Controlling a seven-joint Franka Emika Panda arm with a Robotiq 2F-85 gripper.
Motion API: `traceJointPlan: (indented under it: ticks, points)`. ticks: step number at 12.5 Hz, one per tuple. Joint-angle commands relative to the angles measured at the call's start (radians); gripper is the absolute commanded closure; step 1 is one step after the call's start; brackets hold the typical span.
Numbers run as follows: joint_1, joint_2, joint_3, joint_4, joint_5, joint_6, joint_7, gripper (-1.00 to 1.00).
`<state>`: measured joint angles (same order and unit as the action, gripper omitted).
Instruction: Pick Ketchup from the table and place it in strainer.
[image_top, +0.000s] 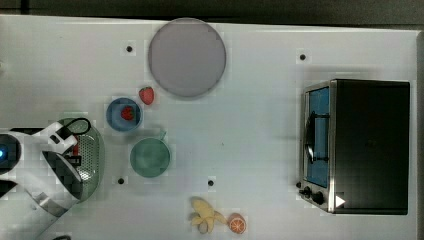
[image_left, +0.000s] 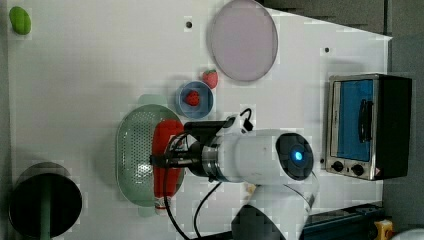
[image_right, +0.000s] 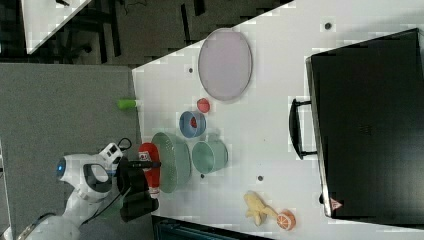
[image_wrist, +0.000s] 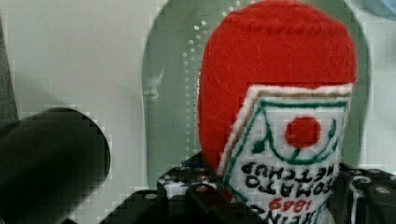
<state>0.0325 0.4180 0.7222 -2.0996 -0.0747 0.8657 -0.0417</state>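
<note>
**Plush ketchup bottle held over the strainer**

The ketchup (image_wrist: 275, 93) is a soft, red, knitted-looking plush bottle with a white embroidered label, green-edged, carrying a red tomato and stitched lettering; a pale cap end shows at its far tip in the left view. The tool (image_left: 167, 161) is clamped on the ketchup across its middle, at the label, and carries it lengthwise over the strainer (image_left: 132, 150), a pale mint-green oval plastic basket with a perforated bottom and broad rim. In the left view the bottle lies along the strainer's right half, its cap end reaching past the rim; whether it touches the basket I cannot tell.

Judging by the fabric, it should be light, squashy and not fragile, with a fuzzy surface that grips well. It may sag or bend at the ends, so the thick mid-body is the sensible place to hold, as now. On release it will likely land softly, though the overhanging end might rest on the rim.

The strainer sits near the worktop (image_top: 260, 125) edge.
</note>
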Motion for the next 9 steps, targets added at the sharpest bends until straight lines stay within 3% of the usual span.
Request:
traceJointPlan:
  ticks: [1,4,9]
  points:
    - [-0.005,0.044,-0.023,0.024,-0.046,0.049,0.092,-0.3]
    - [-0.007,0.077,-0.036,0.036,-0.079,0.11,0.096,-0.95]
    - [-0.047,-0.097,-0.038,0.079,-0.066,-0.002,0.259,-1.0]
